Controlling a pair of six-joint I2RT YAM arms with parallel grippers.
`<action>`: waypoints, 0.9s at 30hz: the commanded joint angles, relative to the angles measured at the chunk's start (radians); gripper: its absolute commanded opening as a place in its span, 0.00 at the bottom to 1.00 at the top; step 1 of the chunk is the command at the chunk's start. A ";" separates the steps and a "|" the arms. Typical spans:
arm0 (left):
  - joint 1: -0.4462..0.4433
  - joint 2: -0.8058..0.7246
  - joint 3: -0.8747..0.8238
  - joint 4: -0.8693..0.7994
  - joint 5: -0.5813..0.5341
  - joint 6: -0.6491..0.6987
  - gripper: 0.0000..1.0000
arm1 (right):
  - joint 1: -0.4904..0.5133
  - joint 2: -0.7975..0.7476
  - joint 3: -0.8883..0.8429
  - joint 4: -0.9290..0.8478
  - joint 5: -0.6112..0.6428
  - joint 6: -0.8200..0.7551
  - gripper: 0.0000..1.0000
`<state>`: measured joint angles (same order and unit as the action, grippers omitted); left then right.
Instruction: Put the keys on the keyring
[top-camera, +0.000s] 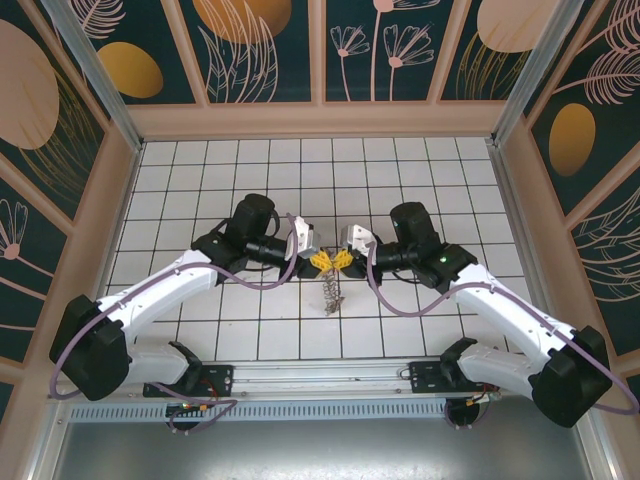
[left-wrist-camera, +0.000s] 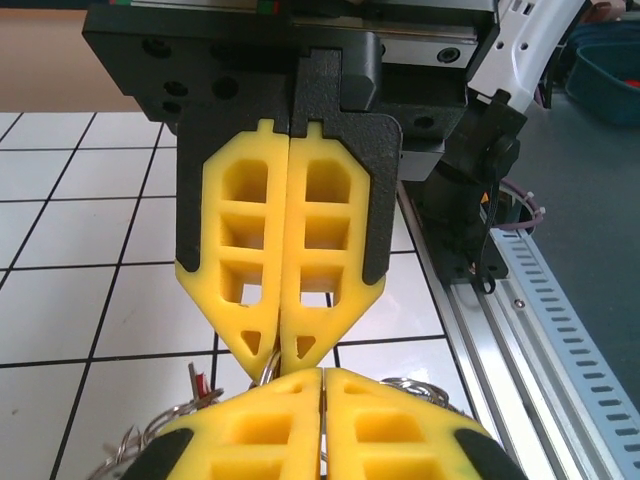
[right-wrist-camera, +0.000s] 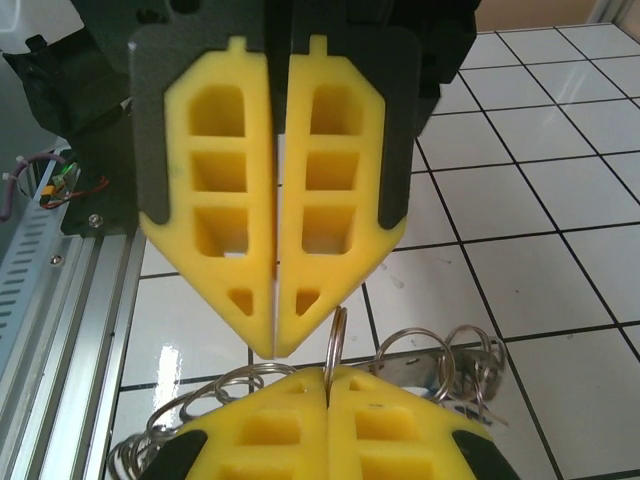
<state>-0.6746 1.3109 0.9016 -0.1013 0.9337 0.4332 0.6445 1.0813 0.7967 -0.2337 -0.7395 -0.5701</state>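
**Claws tip to tip over mid-bench, keyring dangling beneath**

From above: left claw (top-camera: 322, 261) and right claw (top-camera: 344, 259) nose to nose over the middle of the white tiled bench (top-camera: 200, 330), yellow pads tip to tip. Directly below that meeting point, the keyring (top-camera: 332, 291), hanging as a narrow grey bunch, lower end close to the tiles, contact unclear.

Right claw: pads pressed together on a thin metal loop of the keyring, the loop rising out of the seam in the right wrist view, wire coils (right-wrist-camera: 455, 352) spilling to either side. Left claw: pads slightly apart; impossible to tell whether anything sits between them. Keys: not to be told apart within the bunch, only a red sliver (left-wrist-camera: 200, 381) among the loops in the left wrist view.

In the way: each claw's broad yellow face blocking much of the opposite wrist camera's sight; from above, both claws covering the top of the ring.

Around: purple cables (top-camera: 262, 283) looping off both arms, aluminium rail (top-camera: 320, 374) along the near edge, patterned walls (top-camera: 260, 50) on three sides.
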 joint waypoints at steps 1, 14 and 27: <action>-0.005 0.005 0.035 0.014 -0.003 0.006 0.10 | 0.014 -0.001 0.044 0.072 -0.032 0.005 0.00; -0.006 -0.093 0.130 -0.290 -0.336 0.253 0.34 | 0.015 -0.019 0.033 0.040 -0.018 -0.001 0.00; -0.006 -0.002 0.095 -0.167 -0.021 0.145 0.32 | 0.020 -0.016 0.032 0.068 -0.017 0.006 0.00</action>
<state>-0.6800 1.3003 0.9966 -0.2790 0.8291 0.5892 0.6556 1.0821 0.7975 -0.2134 -0.7261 -0.5694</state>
